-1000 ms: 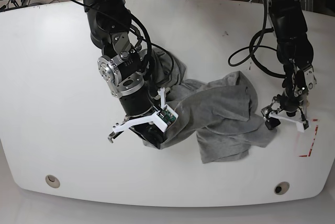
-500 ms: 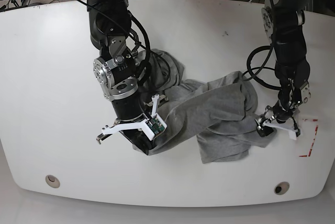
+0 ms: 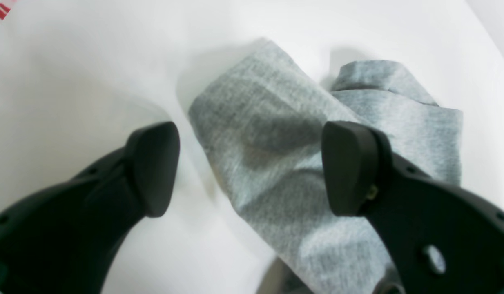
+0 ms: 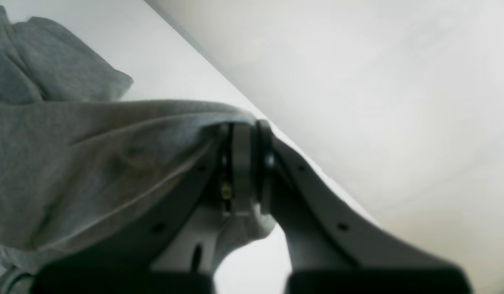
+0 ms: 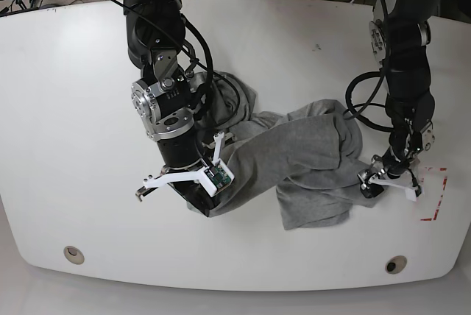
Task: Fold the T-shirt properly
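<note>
The T-shirt (image 5: 309, 160) lies crumpled in a heap on the white table (image 5: 73, 109); no lettering or neck tag shows. My right gripper (image 5: 197, 203), on the left of the base view, is shut on a fold of the shirt's left end. The right wrist view shows the grey cloth (image 4: 92, 163) pinched at the closed fingertips of that gripper (image 4: 244, 134). My left gripper (image 5: 374, 185) is low at the shirt's right edge. In the left wrist view it (image 3: 252, 167) is open, with a grey fold (image 3: 268, 134) lying between its black fingers (image 3: 152, 167).
Red tape corner marks (image 5: 434, 197) sit on the table right of the left gripper, and one shows in the left wrist view (image 3: 1, 10). Two round holes (image 5: 72, 255) (image 5: 395, 264) lie near the front edge. Black cables (image 5: 360, 87) hang along both arms.
My left gripper has moved down and left onto the shirt's right edge. My right gripper has shifted slightly left and toward the front with the cloth in it.
</note>
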Robot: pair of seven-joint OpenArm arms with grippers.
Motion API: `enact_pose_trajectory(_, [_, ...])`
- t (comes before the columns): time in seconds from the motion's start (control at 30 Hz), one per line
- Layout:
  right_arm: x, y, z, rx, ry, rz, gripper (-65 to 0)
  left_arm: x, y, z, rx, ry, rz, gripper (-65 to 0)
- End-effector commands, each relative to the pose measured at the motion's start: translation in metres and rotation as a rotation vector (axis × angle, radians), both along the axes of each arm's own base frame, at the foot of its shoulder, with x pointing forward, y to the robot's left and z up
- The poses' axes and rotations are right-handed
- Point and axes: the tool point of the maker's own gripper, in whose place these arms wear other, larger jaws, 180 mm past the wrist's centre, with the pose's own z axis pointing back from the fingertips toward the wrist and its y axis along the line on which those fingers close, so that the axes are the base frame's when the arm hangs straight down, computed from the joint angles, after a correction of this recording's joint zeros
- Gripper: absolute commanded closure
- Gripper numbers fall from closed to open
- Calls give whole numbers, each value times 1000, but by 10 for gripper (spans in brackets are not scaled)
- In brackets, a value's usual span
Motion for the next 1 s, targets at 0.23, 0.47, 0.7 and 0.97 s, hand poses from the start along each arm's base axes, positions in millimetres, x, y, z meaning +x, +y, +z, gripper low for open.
enact_pose_trajectory(0.23, [0,1,17,26,-59,2,-3,9,-8,7,-18,-17,-8,-443])
enact_pose_trajectory(0.47, [0,0,16,27,-55,0,-3,1,-9,-16,-43,17,24,-161])
enact_pose_trajectory(0.7, [0,-10,13,41,-47,-27,-3,1,-9,-18,-46,18,27,-31])
enact_pose_trajectory(0.97, [7,-48,13,162,-31,-147,-3,7,-13,12,-12,-101,-65,0])
